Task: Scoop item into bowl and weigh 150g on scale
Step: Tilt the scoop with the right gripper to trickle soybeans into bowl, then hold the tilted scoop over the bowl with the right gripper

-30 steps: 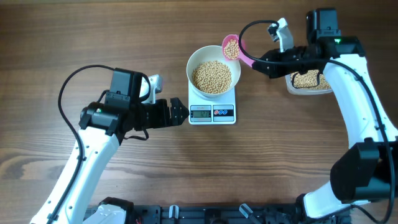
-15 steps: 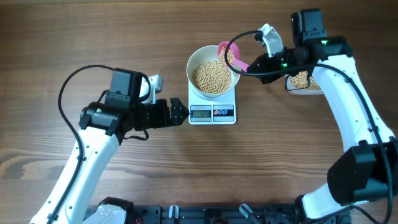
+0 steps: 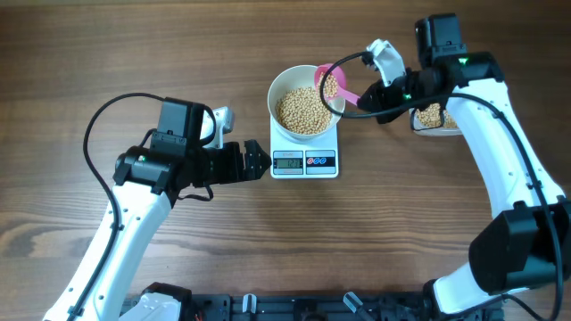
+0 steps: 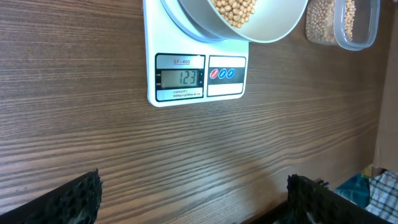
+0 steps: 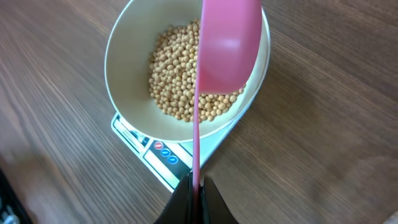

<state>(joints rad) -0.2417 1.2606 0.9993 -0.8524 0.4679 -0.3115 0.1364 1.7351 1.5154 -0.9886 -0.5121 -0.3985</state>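
A white bowl (image 3: 304, 83) of soybeans (image 3: 303, 111) stands on the white scale (image 3: 305, 161), whose display (image 4: 182, 78) reads 123. My right gripper (image 3: 378, 95) is shut on the handle of a pink scoop (image 3: 328, 82), tipped over the bowl's right rim. In the right wrist view the scoop (image 5: 228, 43) hangs sideways over the beans (image 5: 180, 74), with my gripper (image 5: 196, 186) clamped on its thin handle. Left of the scale, my left gripper (image 3: 259, 161) stands open and holds nothing; its fingertips (image 4: 81, 193) show at the bottom of the left wrist view.
A clear container (image 3: 437, 117) of soybeans sits at the right, partly under the right arm; it also shows at the top right of the left wrist view, container (image 4: 348, 22). Bare wooden tabletop (image 3: 375, 232) lies in front of the scale.
The right arm carried the scoop left from beside the bowl to over its right rim and tipped it. The left arm has not moved.
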